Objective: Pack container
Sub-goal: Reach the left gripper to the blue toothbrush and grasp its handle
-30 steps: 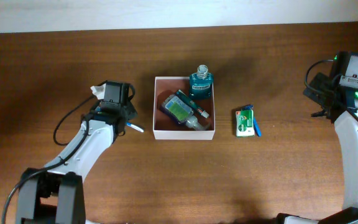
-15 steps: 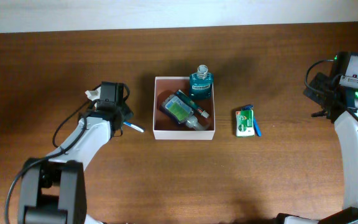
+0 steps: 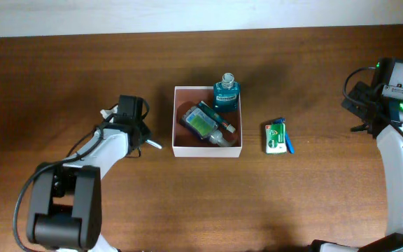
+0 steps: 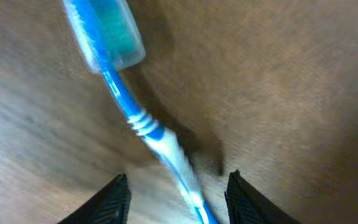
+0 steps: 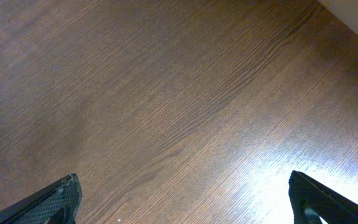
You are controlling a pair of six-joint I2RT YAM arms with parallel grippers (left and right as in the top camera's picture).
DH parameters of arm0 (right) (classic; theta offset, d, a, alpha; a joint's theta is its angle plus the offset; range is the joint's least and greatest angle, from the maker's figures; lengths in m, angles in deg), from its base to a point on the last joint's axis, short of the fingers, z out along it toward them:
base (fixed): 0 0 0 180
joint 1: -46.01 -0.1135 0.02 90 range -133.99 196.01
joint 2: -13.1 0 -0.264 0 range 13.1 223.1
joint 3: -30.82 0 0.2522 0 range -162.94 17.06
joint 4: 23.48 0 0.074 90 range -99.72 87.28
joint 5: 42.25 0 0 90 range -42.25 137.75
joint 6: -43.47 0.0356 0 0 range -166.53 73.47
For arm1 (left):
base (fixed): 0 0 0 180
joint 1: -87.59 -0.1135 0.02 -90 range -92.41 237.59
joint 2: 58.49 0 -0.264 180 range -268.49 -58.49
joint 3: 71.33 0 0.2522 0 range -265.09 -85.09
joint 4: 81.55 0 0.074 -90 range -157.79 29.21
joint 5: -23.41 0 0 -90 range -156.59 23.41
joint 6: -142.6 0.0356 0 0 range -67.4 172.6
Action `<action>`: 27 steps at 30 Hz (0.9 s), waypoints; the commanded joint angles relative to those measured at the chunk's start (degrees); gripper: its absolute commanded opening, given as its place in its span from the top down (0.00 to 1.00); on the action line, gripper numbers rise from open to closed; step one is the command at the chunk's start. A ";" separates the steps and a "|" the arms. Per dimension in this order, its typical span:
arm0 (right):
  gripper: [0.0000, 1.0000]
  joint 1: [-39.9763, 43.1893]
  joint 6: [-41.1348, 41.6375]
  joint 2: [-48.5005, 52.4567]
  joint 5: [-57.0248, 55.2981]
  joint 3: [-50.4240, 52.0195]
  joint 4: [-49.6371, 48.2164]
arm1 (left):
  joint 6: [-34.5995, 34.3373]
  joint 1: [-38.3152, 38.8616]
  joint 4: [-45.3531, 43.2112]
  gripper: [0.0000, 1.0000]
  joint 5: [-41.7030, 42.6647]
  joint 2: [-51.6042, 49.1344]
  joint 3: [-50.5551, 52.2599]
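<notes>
Left tool [image 4: 176, 182] shifted, astride slim toothbrush [image 4: 122, 96]

Dark-brown wood-grain table [image 3: 313, 210] w/ pale strip [image 3: 187, 14] along far edge.

One container [image 3: 201, 151], two bottles [image 3: 225, 93] [image 3: 203, 123], one toothbrush [image 4: 143, 126] and one green packet [image 3: 276, 137].

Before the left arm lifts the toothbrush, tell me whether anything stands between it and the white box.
Nothing visible does: only bare table lies between the toothbrush and the container's left wall. Inside, a lying bottle and an upright teal bottle take up the middle and far right corner.
</notes>
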 commanded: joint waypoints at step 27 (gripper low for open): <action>0.01 0.22 0.48 -1.49 -0.09 -0.55 0.00 | 13.68 -0.55 1.11 0.50 1.49 17.99 -0.28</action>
